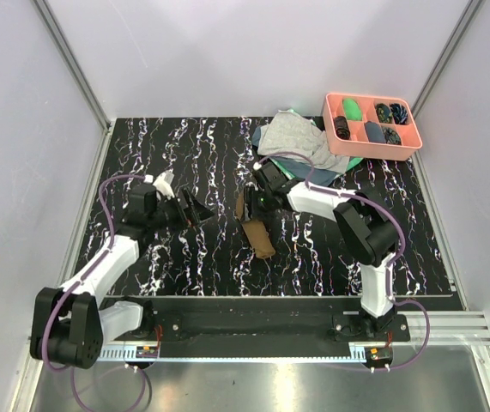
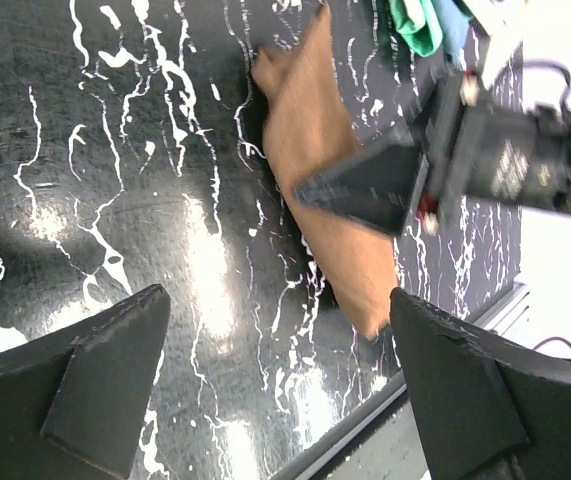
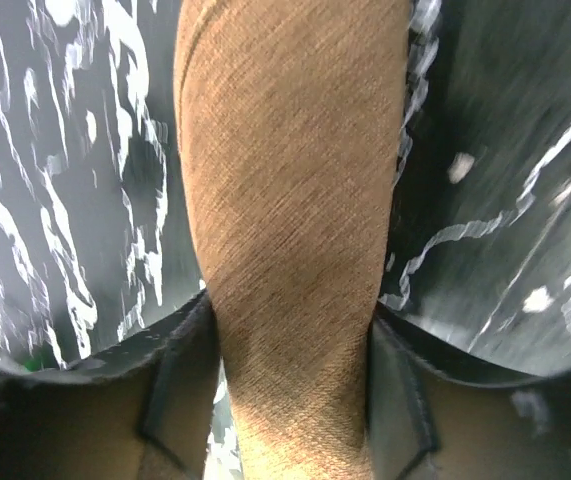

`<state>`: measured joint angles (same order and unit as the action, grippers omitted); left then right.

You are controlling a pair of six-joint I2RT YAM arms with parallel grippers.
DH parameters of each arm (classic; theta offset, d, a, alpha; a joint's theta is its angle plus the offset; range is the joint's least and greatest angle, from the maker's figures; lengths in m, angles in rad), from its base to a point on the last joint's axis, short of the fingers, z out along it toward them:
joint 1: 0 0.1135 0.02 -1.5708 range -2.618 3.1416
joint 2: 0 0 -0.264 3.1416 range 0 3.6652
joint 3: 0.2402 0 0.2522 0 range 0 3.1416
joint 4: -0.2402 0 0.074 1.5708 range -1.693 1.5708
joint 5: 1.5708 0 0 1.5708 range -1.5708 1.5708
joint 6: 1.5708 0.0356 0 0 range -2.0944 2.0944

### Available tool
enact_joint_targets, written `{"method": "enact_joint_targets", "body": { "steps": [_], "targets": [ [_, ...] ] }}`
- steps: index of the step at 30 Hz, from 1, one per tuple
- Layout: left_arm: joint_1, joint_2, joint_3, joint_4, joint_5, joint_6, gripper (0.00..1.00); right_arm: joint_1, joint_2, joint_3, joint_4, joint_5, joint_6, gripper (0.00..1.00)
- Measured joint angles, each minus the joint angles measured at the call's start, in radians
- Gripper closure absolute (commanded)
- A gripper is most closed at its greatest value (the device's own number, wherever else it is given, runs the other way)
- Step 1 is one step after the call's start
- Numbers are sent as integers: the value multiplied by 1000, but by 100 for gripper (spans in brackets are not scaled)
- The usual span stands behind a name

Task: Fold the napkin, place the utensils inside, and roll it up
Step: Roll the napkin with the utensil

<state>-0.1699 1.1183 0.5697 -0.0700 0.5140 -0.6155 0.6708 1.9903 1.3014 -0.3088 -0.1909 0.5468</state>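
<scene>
Brown napkin (image 3: 295,230): rolled into a tight tube, lying on the black marbled bench (image 1: 167,146), lodged between the fingers of the right end effector (image 1: 259,199), which touch both its sides. Left end effector (image 2: 277,300): jaws wide, holding nothing, facing the roll without touching it. Grey cloth (image 1: 292,137), green cloth (image 1: 347,163): behind the right end effector. Pink tray (image 1: 378,150): beyond those.

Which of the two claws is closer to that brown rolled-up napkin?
The right. The right claw sits around the napkin, a finger on each side; the left claw hangs open off to its left, clear of it.
</scene>
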Motion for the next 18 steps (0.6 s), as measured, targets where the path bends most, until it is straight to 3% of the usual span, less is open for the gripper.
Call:
{"method": "enact_joint_targets", "body": {
  "steps": [5, 9, 18],
  "targets": [
    [7, -47, 52, -95, 7, 55, 1, -13, 31, 54, 21, 51, 28, 13],
    [19, -71, 90, -159, 13, 103, 1, -14, 32, 68, 25, 77, 17, 5],
    [47, -133, 116, -233, 16, 189, 1, -20, -57, 50, -13, 96, -116, 0]
  ]
}}
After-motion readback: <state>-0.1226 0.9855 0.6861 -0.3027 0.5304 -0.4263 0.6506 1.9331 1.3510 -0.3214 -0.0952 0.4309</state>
